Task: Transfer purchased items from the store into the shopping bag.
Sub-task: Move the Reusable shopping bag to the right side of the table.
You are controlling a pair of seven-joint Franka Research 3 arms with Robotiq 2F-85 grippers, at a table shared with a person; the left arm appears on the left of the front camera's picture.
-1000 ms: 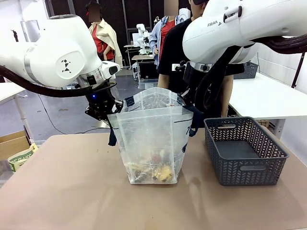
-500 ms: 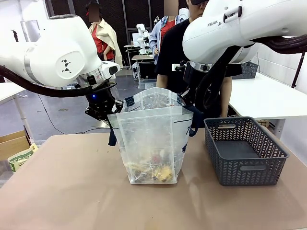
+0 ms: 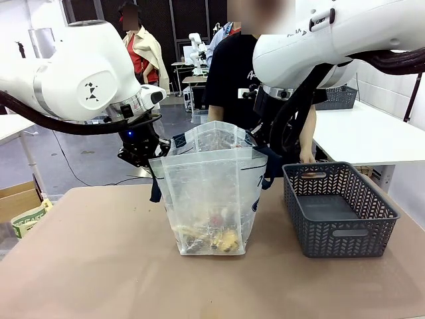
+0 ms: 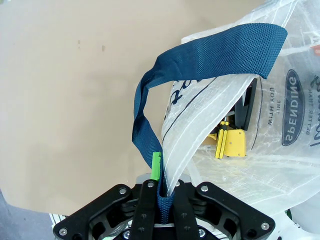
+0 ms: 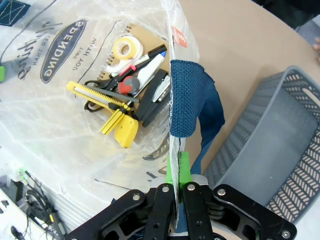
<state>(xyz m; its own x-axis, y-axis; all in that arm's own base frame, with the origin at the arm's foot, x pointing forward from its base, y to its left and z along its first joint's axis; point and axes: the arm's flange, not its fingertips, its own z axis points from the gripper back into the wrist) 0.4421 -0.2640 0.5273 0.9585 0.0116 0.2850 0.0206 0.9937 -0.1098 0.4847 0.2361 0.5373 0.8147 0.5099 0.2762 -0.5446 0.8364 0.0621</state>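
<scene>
Left end effector (image 4: 162,192) is shut tight on one blue handle (image 4: 210,52) of the shopping bag (image 3: 209,193), pinching a bit of the bag's thin wall with it. The right end effector (image 5: 177,172) is shut on the other blue handle (image 5: 187,95) the same way. Held like this, the bag stands up with its mouth open, near the middle of the desk (image 3: 86,266).

The bought things (image 5: 125,95) lie in a small heap at the bottom of the bag. I see yellow, black, red and white bits.

Just beside the bag, toward the desk's right edge, sits the grey basket (image 3: 345,232). Its floor looks bare. A person's hand (image 3: 307,158) is at its far rim.

So I think the moving is done, or almost done. What may be left is to let go of the handles.
</scene>
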